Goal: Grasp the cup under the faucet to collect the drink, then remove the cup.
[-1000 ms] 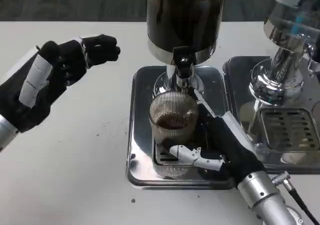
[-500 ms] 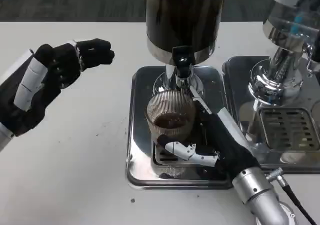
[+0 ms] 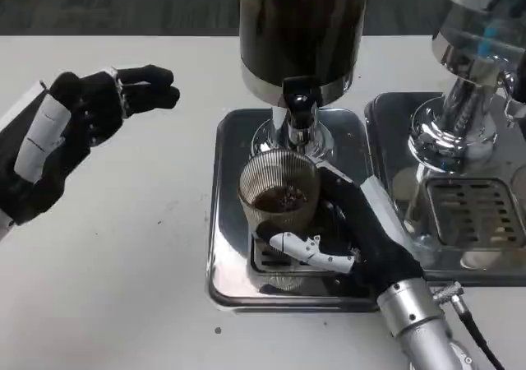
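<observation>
- Ribbed glass cup [image 3: 278, 191]: frame centre, upright on the steel drip tray [image 3: 232, 222], directly below the faucet [image 3: 300, 113] of the dark drink dispenser [image 3: 302, 33]. It contains a shallow layer of brown liquid.
- Right hand [image 3: 352, 237]: lower centre-right, fingers wrapped around the cup from its right and near side; it holds the cup.
- Left hand [image 3: 92, 111]: upper left, raised above the white table [image 3: 115, 271], fingers extended with nothing held.
- Second dispenser [image 3: 472, 74]: right edge of frame, on its own tray.

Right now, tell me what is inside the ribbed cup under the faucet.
The ribbed cup, held by the right hand, contains dark brown drink low down. Its bottom is hidden by the liquid.
</observation>
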### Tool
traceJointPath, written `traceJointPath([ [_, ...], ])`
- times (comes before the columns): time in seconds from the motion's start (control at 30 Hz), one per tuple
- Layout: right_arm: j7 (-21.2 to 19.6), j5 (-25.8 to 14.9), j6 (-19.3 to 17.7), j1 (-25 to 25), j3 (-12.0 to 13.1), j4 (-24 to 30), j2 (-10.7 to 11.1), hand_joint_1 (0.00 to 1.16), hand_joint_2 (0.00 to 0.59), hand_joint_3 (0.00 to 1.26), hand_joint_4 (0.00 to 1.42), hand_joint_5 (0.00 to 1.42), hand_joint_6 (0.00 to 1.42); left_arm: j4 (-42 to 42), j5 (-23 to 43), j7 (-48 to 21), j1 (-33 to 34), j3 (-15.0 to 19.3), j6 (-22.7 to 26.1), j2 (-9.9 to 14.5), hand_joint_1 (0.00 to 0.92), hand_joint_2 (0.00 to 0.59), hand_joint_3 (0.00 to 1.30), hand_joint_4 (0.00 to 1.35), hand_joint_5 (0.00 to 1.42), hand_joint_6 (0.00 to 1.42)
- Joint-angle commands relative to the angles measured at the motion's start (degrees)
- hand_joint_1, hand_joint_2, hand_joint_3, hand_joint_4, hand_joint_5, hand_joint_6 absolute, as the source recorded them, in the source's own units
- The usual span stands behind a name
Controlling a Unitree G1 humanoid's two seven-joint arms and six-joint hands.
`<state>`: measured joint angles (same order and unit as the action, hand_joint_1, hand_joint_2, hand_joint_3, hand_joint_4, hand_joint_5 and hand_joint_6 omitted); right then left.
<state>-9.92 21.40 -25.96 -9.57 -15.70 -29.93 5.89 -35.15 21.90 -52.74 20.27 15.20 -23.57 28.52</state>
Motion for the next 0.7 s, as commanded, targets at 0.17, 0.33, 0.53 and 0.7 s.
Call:
traceJointPath([
  [0.17,-8.40,3.87,-2.91,1.94,-1.46,-2.85,-2.47,0.72,0.217,0.41,0.49,0.49,0.54,0.43,-0.97,0.33,-1.09,0.25,-0.90,1.06,0.000,0.121,0.38,0.36,0.27,0.13],
  [0.33,-13.15,5.27,-5.01,2.16,-1.51,-4.34,-3.20,0.74,0.217,0.47,0.56,0.60,0.70,0.56,-1.26,0.17,-1.39,-0.15,-1.05,0.95,0.000,0.135,0.38,0.36,0.27,0.14],
  [0.53,-16.97,6.13,-7.37,2.57,-1.29,-5.38,-3.74,0.74,0.217,0.53,0.66,0.71,0.84,0.54,-1.86,-0.18,-1.48,-1.01,-1.32,0.51,0.000,0.145,0.38,0.36,0.27,0.14],
  [0.7,-19.25,6.34,-8.99,3.08,-0.79,-5.71,-4.00,0.75,0.208,0.57,0.71,0.78,0.94,0.20,-2.47,-0.51,-1.35,-1.66,-1.53,0.09,0.000,0.150,0.37,0.36,0.27,0.14],
])
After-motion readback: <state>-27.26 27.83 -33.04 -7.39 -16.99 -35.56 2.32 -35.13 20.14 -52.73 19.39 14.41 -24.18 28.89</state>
